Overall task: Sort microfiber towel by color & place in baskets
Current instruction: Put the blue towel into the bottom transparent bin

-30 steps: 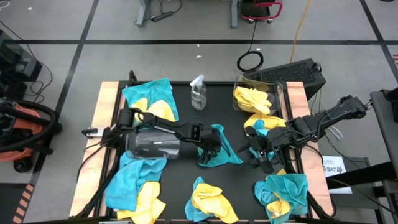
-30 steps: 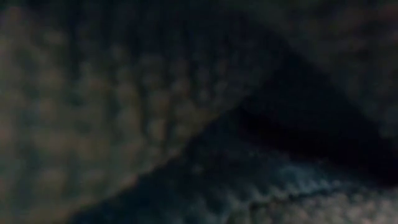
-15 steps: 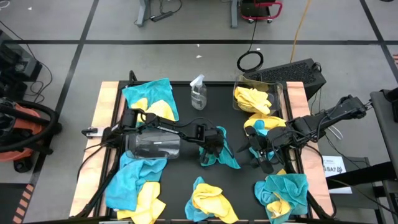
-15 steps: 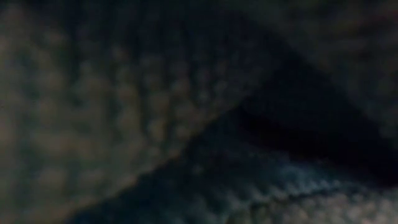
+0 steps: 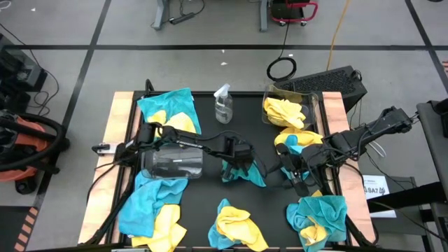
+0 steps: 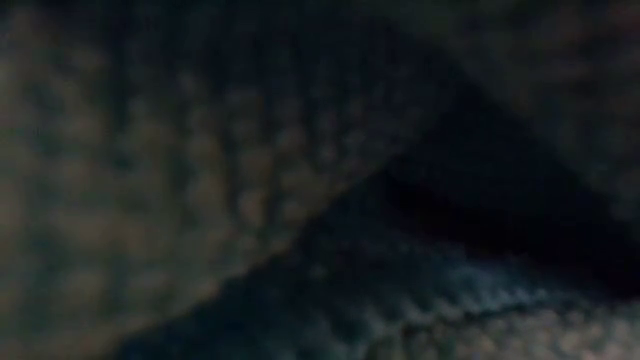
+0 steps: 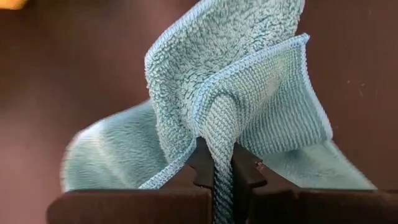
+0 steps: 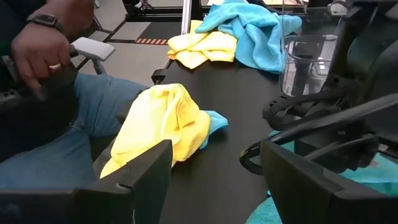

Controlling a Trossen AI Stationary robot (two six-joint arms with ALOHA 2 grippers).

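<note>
Left gripper (image 7: 222,171) pinches a teal towel (image 7: 236,93) near the spray bottle (image 5: 223,103).
Soft, light, floppy; a bunched fold grips best. Right gripper (image 8: 214,171) gapes empty.

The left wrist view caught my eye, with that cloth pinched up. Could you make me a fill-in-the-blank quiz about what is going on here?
1. The left gripper is shut on a towel whose colour is ____.
2. The basket at the table's far right corner holds only ____ towels.
3. The right gripper hangs over the table with its fingers ____.
4. Between the far-left towel pile and that basket stands a clear spray ____.

Missing words: teal-blue; yellow; open; bottle
</note>
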